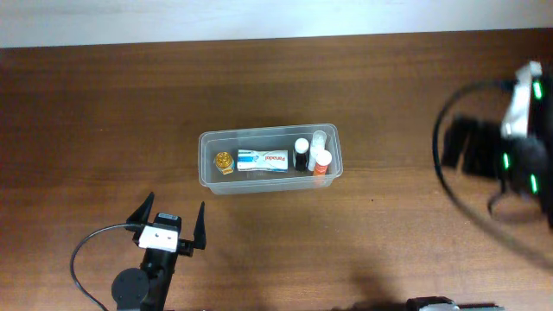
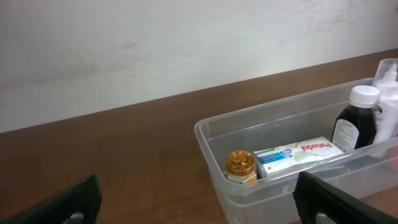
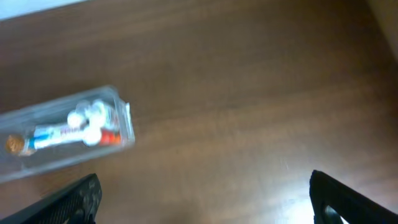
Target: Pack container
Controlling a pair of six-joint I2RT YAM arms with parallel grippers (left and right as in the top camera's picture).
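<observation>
The clear container (image 1: 268, 131) sits at the table's middle. Inside it stand a gold-capped jar (image 1: 225, 161), a white and blue box (image 1: 263, 161), a dark bottle with a white cap (image 1: 301, 154), a white bottle (image 1: 318, 140) and a white-capped orange bottle (image 1: 321, 162). My left gripper (image 1: 175, 207) is open and empty, just short of the container's front left corner. In the left wrist view the container (image 2: 273, 121) lies ahead to the right, with the jar (image 2: 240, 163) and box (image 2: 298, 152) showing. My right gripper (image 3: 208, 202) is open and empty, high over bare table, and the container (image 3: 56, 158) is blurred far to its left.
The right arm (image 1: 518, 151) with its looping cable is at the table's far right edge. A pale wall (image 1: 259, 17) runs along the back of the brown wooden table (image 1: 389, 225).
</observation>
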